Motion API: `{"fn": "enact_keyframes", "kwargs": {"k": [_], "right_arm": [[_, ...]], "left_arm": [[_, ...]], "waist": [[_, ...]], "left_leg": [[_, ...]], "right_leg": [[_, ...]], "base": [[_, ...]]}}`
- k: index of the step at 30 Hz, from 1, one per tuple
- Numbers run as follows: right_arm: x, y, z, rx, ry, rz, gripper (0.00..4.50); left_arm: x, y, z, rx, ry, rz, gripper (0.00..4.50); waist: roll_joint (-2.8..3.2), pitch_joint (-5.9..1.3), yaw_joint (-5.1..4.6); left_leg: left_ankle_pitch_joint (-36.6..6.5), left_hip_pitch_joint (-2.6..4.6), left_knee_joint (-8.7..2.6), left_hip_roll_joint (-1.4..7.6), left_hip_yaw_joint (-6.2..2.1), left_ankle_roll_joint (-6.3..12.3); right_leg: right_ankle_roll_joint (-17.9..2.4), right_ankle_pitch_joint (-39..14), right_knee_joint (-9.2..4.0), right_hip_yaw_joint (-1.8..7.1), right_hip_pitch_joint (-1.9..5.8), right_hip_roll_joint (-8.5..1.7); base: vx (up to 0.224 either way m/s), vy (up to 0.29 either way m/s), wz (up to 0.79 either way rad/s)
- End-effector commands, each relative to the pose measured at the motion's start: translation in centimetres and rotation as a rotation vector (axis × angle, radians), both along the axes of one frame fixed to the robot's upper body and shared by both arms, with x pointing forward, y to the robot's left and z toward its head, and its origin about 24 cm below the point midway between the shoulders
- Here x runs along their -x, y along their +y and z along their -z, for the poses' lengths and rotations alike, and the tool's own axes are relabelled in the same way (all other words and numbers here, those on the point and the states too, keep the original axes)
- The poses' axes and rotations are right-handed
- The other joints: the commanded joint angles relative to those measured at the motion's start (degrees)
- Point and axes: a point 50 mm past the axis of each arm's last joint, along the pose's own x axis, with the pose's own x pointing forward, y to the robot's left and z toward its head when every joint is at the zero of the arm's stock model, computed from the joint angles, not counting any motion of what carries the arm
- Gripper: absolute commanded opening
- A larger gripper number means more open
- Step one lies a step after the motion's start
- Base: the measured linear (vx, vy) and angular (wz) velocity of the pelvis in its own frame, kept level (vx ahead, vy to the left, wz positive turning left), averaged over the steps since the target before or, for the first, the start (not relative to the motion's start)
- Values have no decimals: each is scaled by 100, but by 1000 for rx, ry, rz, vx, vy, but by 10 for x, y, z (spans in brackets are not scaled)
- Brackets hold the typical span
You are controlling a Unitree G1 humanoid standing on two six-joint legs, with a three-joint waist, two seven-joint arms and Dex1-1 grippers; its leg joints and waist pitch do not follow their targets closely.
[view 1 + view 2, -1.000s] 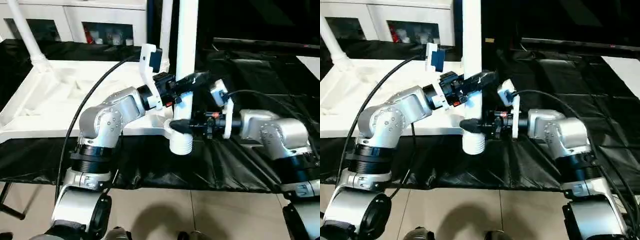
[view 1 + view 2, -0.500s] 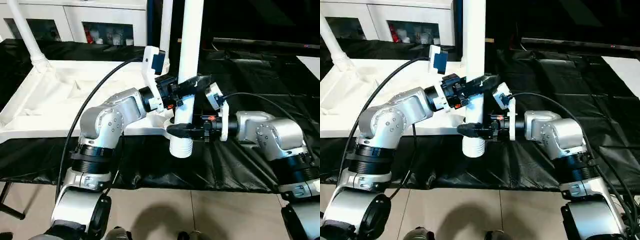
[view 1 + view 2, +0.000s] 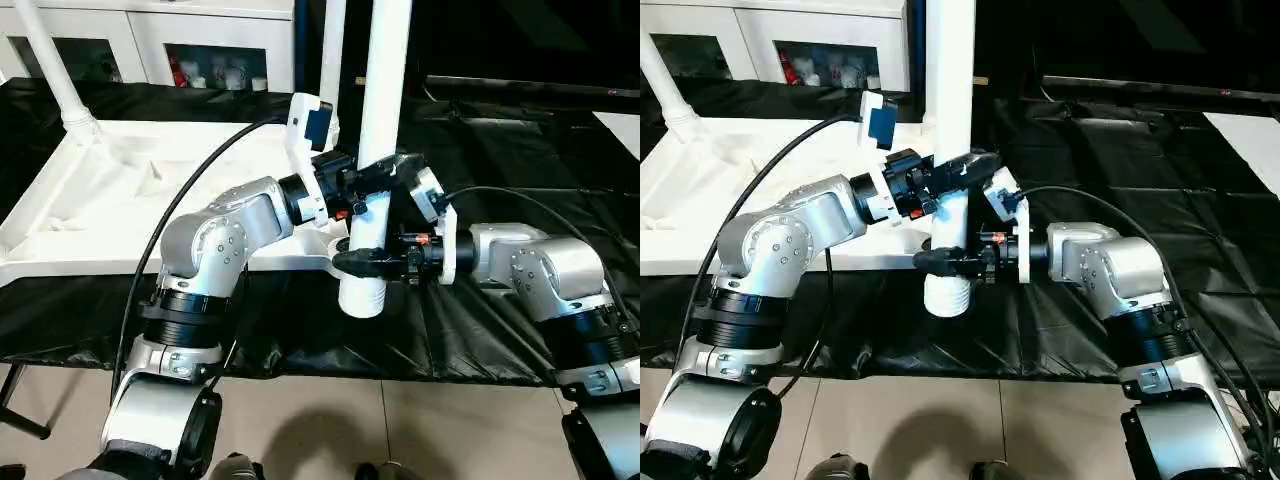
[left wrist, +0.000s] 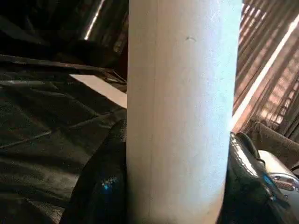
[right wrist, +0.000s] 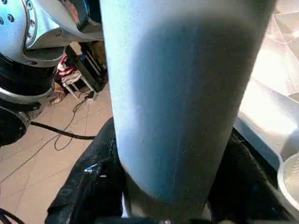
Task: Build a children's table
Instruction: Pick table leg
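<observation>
Leg [image 3: 383,120] stands upright in the middle of the frame — left gripper [image 3: 372,178] squeezes it higher up, right gripper [image 3: 362,262] squeezes it lower, beside the white tabletop [image 3: 90,200] at left.

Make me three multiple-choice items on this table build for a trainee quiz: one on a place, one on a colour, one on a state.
1. Where does the right claw grip the leg?
A. above the left claw
B. below the left claw
C. at its top end

2. What colour is the cloth under the tabletop?
A. black
B. blue
C. grey

3. How is the held leg oriented?
A. lying flat
B. roughly upright
C. upside down in a socket

Answers: 1 B, the left claw sits higher; 2 A, black sheeting; 3 B, it rises nearly straight between both claws.
</observation>
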Motion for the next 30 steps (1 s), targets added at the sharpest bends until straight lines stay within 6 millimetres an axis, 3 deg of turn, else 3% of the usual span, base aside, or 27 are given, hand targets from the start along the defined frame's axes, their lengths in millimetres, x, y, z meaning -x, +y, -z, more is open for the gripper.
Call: {"fn": "enact_keyframes", "kwargs": {"k": [1, 4, 7, 10, 13, 14, 15, 16, 17, 18, 19, 21, 22, 23, 25, 29, 30], "right_arm": [[-3, -2, -3, 5, -5, 32, 191], [-6, -1, -3, -9, -17, 73, 191], [-10, -1, -3, -35, -22, 120, 191], [-15, 0, -5, -101, -47, 215, 190], [-19, -1, -1, -118, -63, 305, 190], [-20, -1, 2, -109, -69, 333, 190], [-21, -2, 3, -102, -74, 351, 190], [-24, -6, 7, -76, -96, 415, 189], [-26, -9, 10, -54, -115, 458, 189], [-28, -13, 13, -15, -137, 508, 189], [-30, -18, 15, 14, -146, 557, 189], [-33, -25, 18, 51, -161, 636, 189], [-34, -30, 18, 65, -175, 669, 189], [-34, -31, 18, 68, -180, 677, 189], [-33, -32, 17, 66, -207, 703, 189], [-30, -33, 19, 85, -246, 721, 189], [-30, -33, 19, 91, -252, 721, 189]], "left_arm": [[2, -1, -9, 7, -52, -1, 185], [2, -1, -11, 54, -47, 28, 255], [-4, 2, -19, 185, -52, -24, 265], [-20, 13, -25, 288, -41, -186, 268], [-28, 20, -22, 237, -70, -294, 268], [-29, 22, -20, 223, -78, -291, 268], [-30, 23, -18, 208, -87, -296, 268], [-34, 30, -12, 145, -107, -308, 268], [-36, 34, -7, 87, -118, -307, 268], [-37, 40, -2, -2, -178, -297, 268], [-37, 44, 6, -111, -228, -263, 268], [-36, 51, 24, -346, -330, -200, 268], [-33, 57, 41, -521, -388, -114, 268], [-32, 59, 46, -570, -401, -82, 268], [-29, 67, 61, -674, -409, 11, 268], [-29, 87, 80, -825, -388, 116, 268], [-29, 89, 82, -841, -390, 120, 268]], "waist": [[-37, -588, -8], [-35, -585, -16], [-25, -591, -9], [-18, -602, -4], [13, -606, -10], [62, -605, -8], [28, -613, -22], [97, -613, -16], [83, -617, -27], [128, -617, -29], [111, -615, -40], [128, -620, -42], [148, -621, -48], [141, -614, -50], [232, -630, -56], [238, -633, -90], [288, -635, -91]], "left_leg": [[-930, 60, -356, 33, 25, 160], [-944, 55, -354, 22, 30, 148], [-975, 65, -351, 19, 31, 128], [-1011, 74, -356, 18, 25, 109], [-1006, 79, -374, 21, 11, 115], [-1004, 85, -373, 21, 8, 107], [-948, 74, -370, 8, 23, 131], [-946, 86, -376, 2, 16, 106], [-968, 84, -377, -7, 18, 98], [-994, 88, -380, -12, 14, 61], [-1033, 90, -396, -10, 3, 60], [-1059, 96, -408, -1, -9, 20], [-1138, 117, -430, 7, -19, -46], [-1146, 107, -433, 5, -20, -47], [-1097, 109, -418, 5, -6, -119], [-1290, 120, -428, 7, 0, -139], [-1369, 135, -427, 10, -5, -165]], "right_leg": [[-865, -1874, -445, 175, 421, -245], [-882, -1870, -449, 173, 422, -247], [-914, -1887, -464, 171, 424, -250], [-944, -1790, -461, 164, 423, -244], [-855, -1739, -457, 156, 426, -236], [-854, -1713, -447, 161, 422, -237], [-851, -1625, -445, 168, 427, -224], [-798, -1695, -475, 167, 396, -233], [-779, -1712, -465, 162, 406, -221], [-769, -1711, -448, 166, 418, -220], [-681, -1864, -493, 163, 406, -229], [-653, -1921, -487, 166, 401, -238], [-537, -2033, -485, 177, 392, -241], [-510, -2035, -499, 181, 394, -245], [-633, -1767, -440, 198, 400, -248], [-964, -1380, -409, 201, 416, -242], [-1027, -1366, -403, 199, 416, -248]], "base": [[0, 0, 0], [0, 0, 0], [0, 0, 0], [0, 0, 0], [0, 0, 0], [0, 0, 0], [0, 0, 0], [0, 0, 0], [0, 0, 0], [0, 0, 0], [0, 0, 0], [0, 0, 0], [0, 0, 0], [0, 0, 0], [0, 0, 0], [0, 0, 0], [0, 0, 0]]}}
